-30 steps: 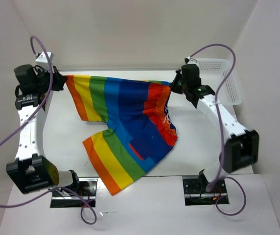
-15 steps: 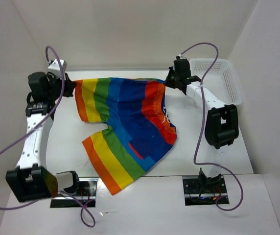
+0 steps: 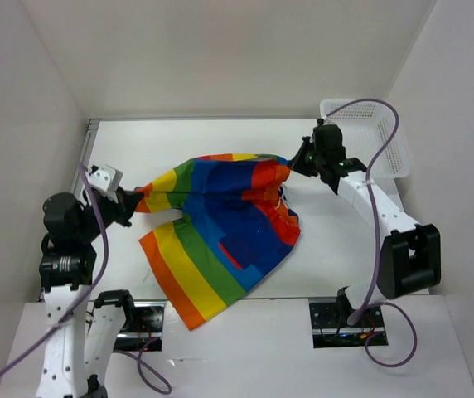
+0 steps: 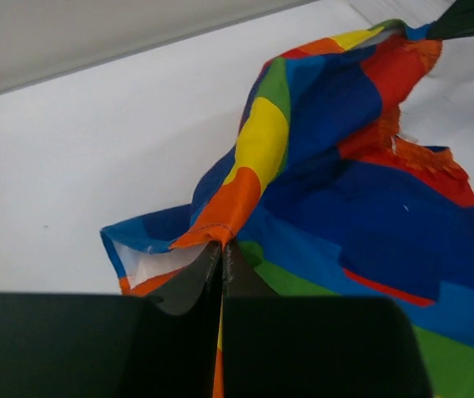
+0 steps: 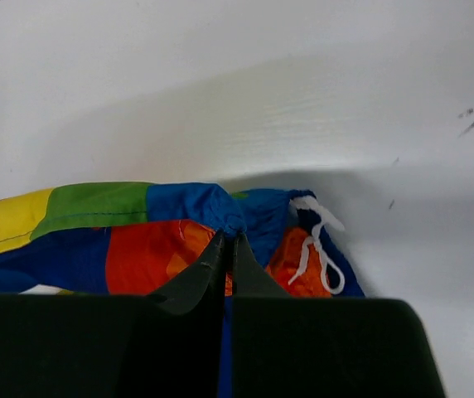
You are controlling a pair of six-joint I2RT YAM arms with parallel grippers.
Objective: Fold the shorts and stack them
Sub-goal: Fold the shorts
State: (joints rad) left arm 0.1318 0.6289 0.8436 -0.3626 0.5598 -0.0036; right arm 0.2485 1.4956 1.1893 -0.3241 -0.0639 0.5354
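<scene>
Shorts crumpled | left pincer, right pincer clamped on corners | drawstring half-hidden

The shorts carry broad rainbow stripes in red, orange, yellow, green, light blue and navy, with a white drawstring. The table is plain white, the mesh basket white, the cables purple.

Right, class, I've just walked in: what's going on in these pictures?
Two robot arms are handling rainbow-striped shorts. The left tool is shut on an orange hem corner, the right tool on the waistband near the white drawstring. The cloth is bunched between them, one leg lying on the table. No fold is made yet.
</scene>
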